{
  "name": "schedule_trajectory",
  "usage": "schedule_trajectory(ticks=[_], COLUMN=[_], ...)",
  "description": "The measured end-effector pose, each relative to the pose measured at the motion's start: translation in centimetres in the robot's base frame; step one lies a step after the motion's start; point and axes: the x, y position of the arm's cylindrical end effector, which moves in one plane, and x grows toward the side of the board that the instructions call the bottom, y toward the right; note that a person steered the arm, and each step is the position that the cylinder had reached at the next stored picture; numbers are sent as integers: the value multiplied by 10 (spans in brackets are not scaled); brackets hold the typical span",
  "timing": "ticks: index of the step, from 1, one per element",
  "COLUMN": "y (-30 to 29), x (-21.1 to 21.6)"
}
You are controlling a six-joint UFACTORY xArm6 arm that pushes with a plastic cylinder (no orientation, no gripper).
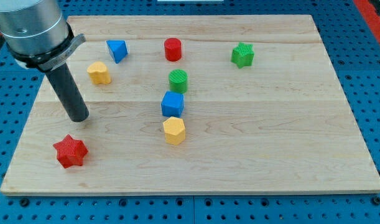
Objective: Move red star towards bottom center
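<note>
The red star [70, 151] lies on the wooden board [264, 143] near the view's bottom left corner. My tip [79, 117] is the lower end of the dark rod coming down from the view's top left. It stands just above and slightly right of the red star, a small gap apart from it.
A yellow block [99, 73] and a blue triangular block [117, 50] sit at the upper left. A red cylinder [172, 49], green cylinder [178, 81], blue cube [173, 103] and yellow hexagonal block [174, 130] line the middle. A green star [242, 55] is upper right.
</note>
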Motion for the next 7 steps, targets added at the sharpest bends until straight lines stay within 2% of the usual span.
schedule_trajectory(ticks=[2, 3, 4, 5, 7], y=[-71, -60, -35, -34, 34], x=[14, 40, 54, 62, 86])
